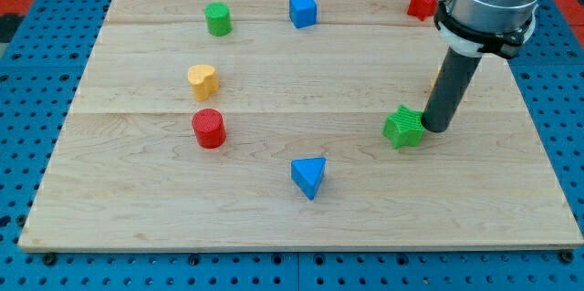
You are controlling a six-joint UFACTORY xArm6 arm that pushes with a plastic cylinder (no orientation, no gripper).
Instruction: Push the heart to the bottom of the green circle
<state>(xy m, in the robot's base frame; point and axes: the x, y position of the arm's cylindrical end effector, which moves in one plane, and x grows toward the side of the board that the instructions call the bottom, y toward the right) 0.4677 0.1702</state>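
The yellow heart (203,81) lies on the wooden board at the view's left, below the green circle (217,19), which stands near the board's top edge. A gap of bare wood separates them. My tip (435,128) is far off at the view's right, touching or nearly touching the right side of the green star (403,127). The rod rises from there to the arm's grey body at the view's top right.
A red circle (209,128) sits just below the heart. A blue cube (303,10) is near the top middle, a blue triangle (309,176) at the bottom middle, a red block (422,3) at the top right. Something orange (435,79) peeks out behind the rod.
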